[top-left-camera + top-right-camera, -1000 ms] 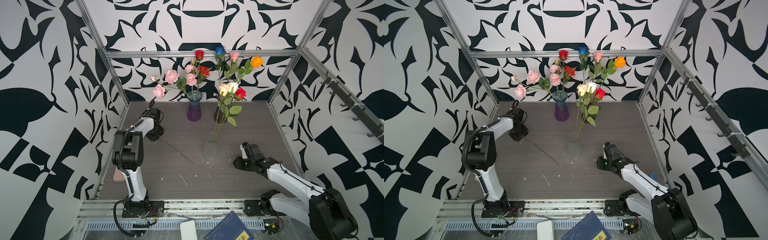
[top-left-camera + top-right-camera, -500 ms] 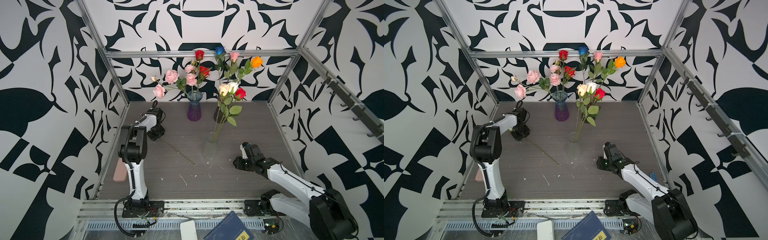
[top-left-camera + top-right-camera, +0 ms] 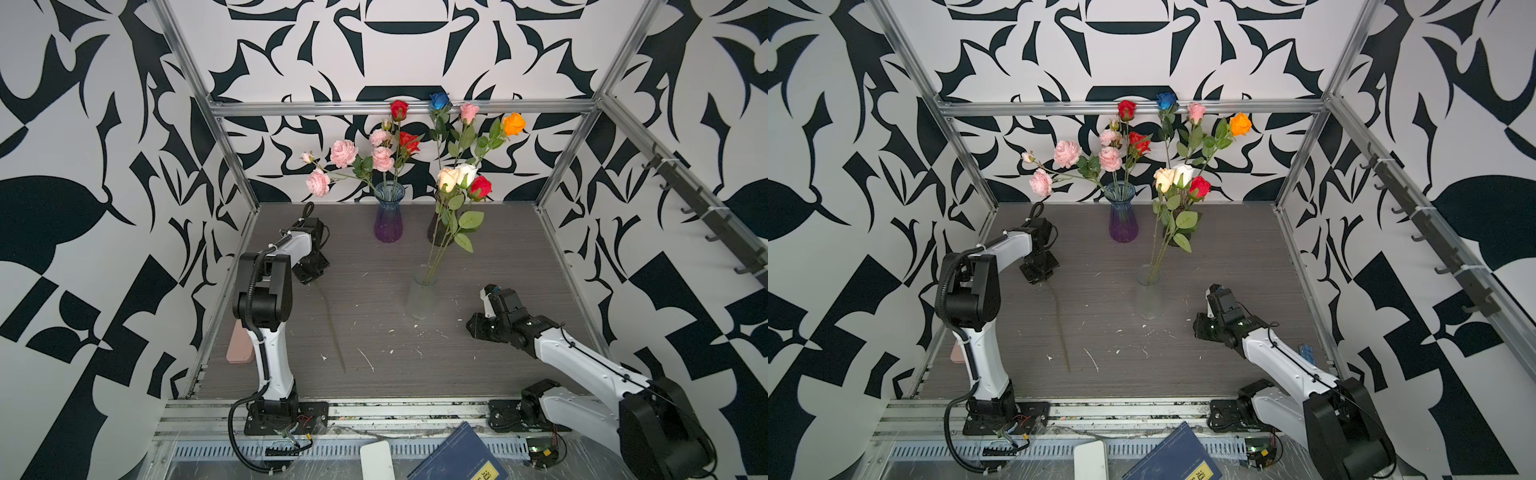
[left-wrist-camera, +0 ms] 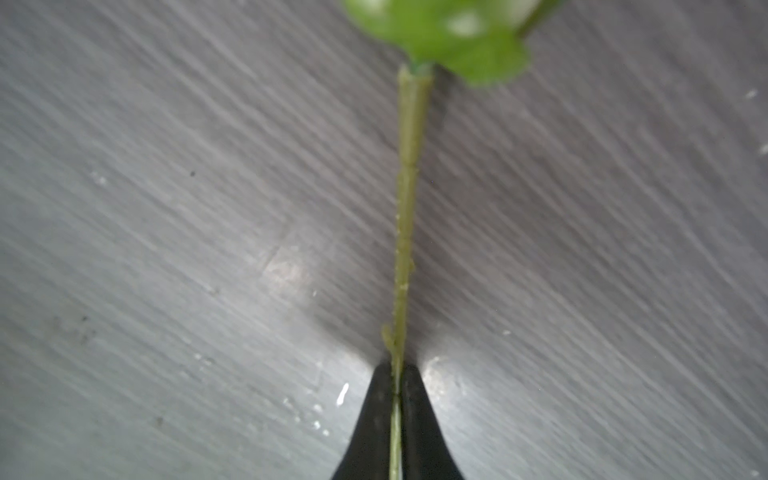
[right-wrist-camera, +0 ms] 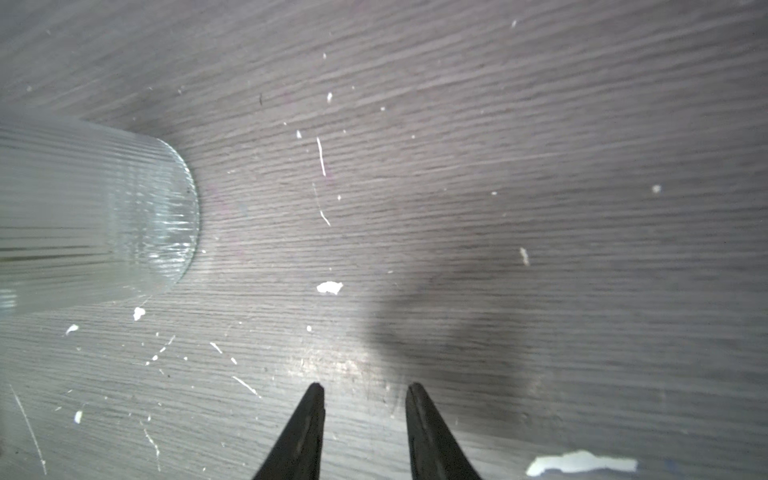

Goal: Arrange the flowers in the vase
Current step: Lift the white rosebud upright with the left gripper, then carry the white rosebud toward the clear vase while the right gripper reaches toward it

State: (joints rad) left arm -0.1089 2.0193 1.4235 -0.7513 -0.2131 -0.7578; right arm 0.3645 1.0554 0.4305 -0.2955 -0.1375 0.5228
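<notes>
A thin green flower stem (image 4: 405,216) is pinched between the left fingers (image 4: 374,424), which are clenched tight on it with no gap showing. Past their tips the stem runs straight on to a blurred green leaf (image 4: 465,45). In both top views its long axis stretches from those fingers toward the front edge of the bench (image 3: 498,257), leaning slightly toward the middle (image 3: 330,328); whether it rests on the surface or hangs just above it cannot be told. The right fingers (image 5: 303,428) stand partly apart and grasp nothing, low over bare bench. Just beside them, toward the middle, stands a clear ribbed vase (image 3: 420,297) holding cream, white and red roses (image 3: 463,176). Farther back from both pairs of fingers a purple vase (image 3: 389,222) carries a pink spray (image 3: 344,153) and red roses, with a dark vase (image 3: 435,235) next to it bearing blue, pink and orange roses (image 3: 514,123). The bench is grey wood grain strewn with white flecks (image 5: 329,287), enclosed by black-and-white patterned walls (image 3: 124,124) on an aluminium frame (image 3: 415,109).
</notes>
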